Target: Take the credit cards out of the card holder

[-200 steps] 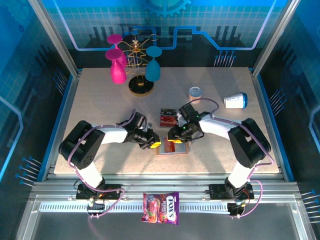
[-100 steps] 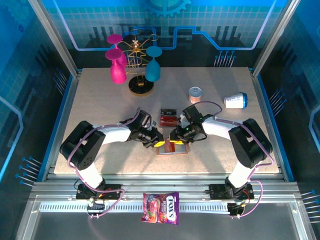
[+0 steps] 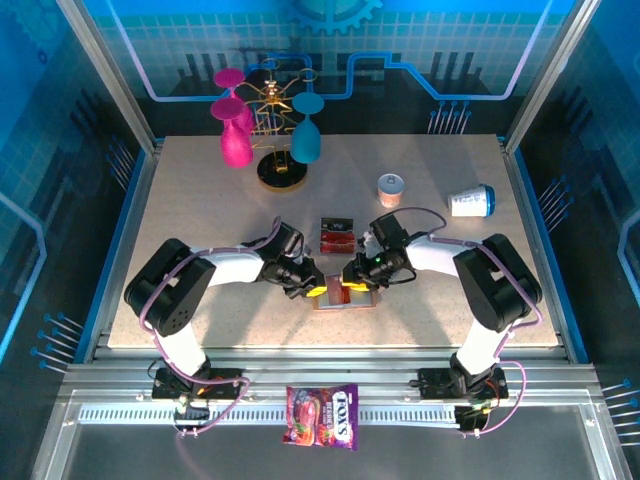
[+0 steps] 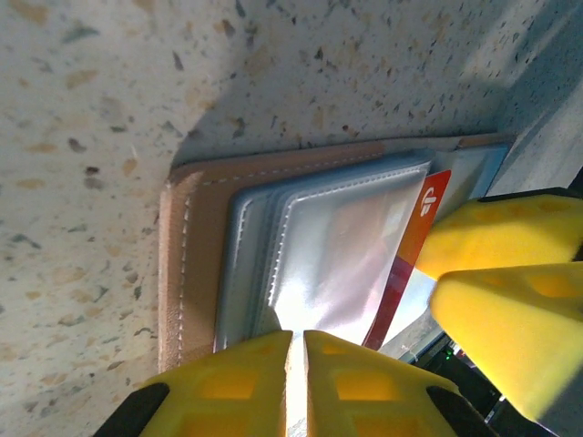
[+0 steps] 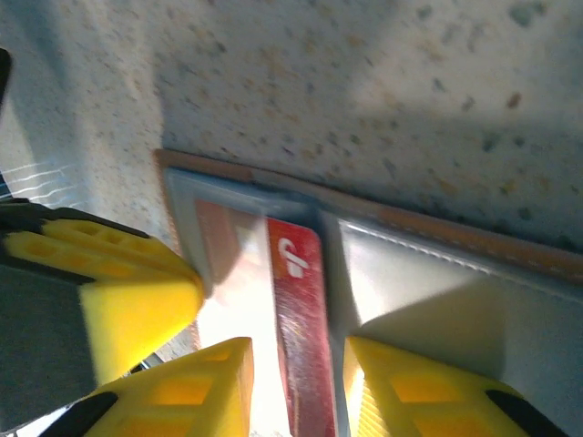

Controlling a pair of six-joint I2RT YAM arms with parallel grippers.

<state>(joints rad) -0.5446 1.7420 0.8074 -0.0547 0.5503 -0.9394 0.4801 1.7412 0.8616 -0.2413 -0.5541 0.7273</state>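
At the near rail, in front of the table, a candy bag (image 3: 322,415) is seen lying flat. Further in, near the table's front edge, the card holder (image 3: 345,297) is laid open on the speckled table (image 3: 200,220), its tan cover down and its grey-blue pockets up. It is met by both claws from opposite sides.

The left claw (image 3: 312,285) is set at the holder's left edge. Seen from its wrist, its yellow fingers (image 4: 228,378) are brought almost together, with only a thin slit between them, over the near edge of the pockets. Whether anything is pinched there cannot be told.

The right claw (image 3: 352,280) is lowered over the middle of the holder. Seen from its wrist, its jaws are parted and a red card (image 5: 296,273) is seen between the two fingers (image 5: 401,382), sticking up out of a pocket. A bright gap is visible between the card and one finger, so no grip is shown.

Just beyond the holder, loose cards (image 3: 337,236) are laid on the table. Further back, a small can (image 3: 391,187) is stood upright and a paper cup (image 3: 472,201) is tipped on its side. At the far edge, pink and teal glasses are hung on a wire rack (image 3: 275,150).
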